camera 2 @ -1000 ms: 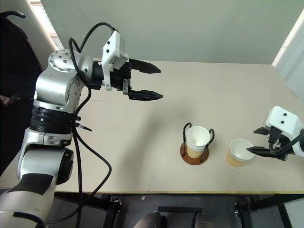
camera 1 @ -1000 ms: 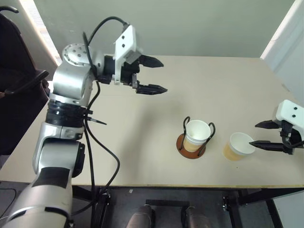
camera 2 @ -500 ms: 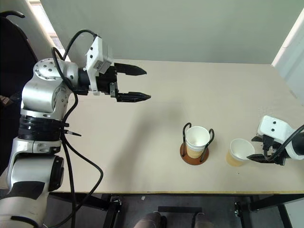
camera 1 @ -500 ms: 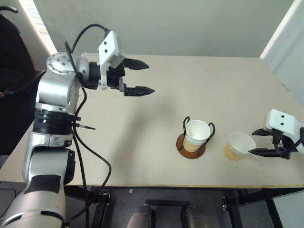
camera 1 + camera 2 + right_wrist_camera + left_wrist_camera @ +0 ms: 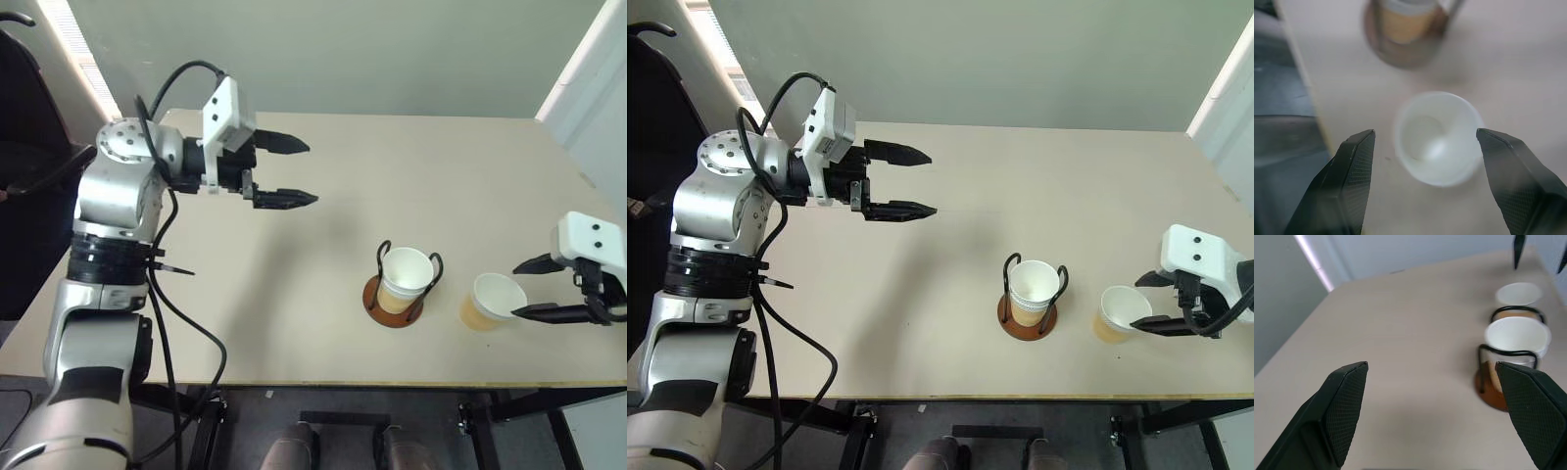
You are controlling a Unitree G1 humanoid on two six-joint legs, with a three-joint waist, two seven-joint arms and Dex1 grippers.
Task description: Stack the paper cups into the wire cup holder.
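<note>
Right now the wire cup holder (image 5: 396,294) sits near the table's (image 5: 323,294) front edge w/ a paper cup (image 5: 406,276) in it; a loose cup (image 5: 490,301) stands just beside it at 3 o'clock. Right end effector (image 5: 534,289) partly open, empty, at the loose cup's 3 o'clock. Left end effector (image 5: 299,171) wide open, empty, well apart at 10 o'clock.

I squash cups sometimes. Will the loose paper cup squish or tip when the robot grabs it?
Probably squishes easily: the loose paper cup looks thin, empty inside. It likely tips easily too, tapering to a narrow bottom, standing free.

Loose cup (image 5: 491,302) right of holder (image 5: 396,296) (cups (image 5: 407,277) inside).
</note>
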